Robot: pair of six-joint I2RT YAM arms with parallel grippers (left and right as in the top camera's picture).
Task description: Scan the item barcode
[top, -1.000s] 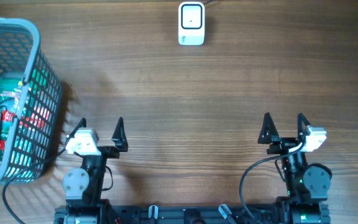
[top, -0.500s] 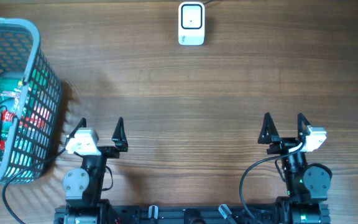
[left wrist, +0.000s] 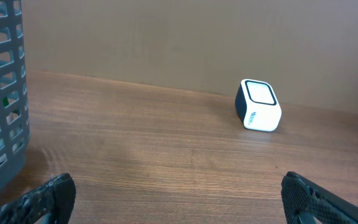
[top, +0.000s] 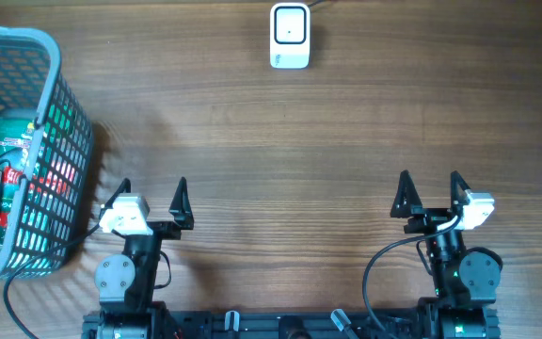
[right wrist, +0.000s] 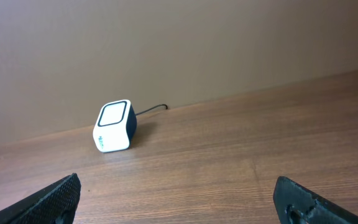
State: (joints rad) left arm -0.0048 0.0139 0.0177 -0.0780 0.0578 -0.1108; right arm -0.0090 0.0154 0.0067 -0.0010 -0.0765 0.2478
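Overhead, packaged items (top: 7,155) — too jumbled to count — lie in one grey basket (top: 56,66) at the left of the table (top: 280,151); one white scanner (top: 290,36) sits far centre. Two arms crouch at the near edge, left gripper (top: 152,185) and right gripper (top: 429,177) pointing forward — jaws wide, empty.

1 scanner (top: 289,36), 1 basket (top: 26,36), 2 claws: left claw (top: 152,184), right claw (top: 430,176).

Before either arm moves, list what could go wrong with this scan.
1. The packets lie crowded low inside the basket; the open left gripper could catch its mesh wall or rim, or lift two at once.
2. No barcode shows on them, so a regrasp may be needed.
3. The scanner sits alone at the far edge; a carried packet could knock it askew.
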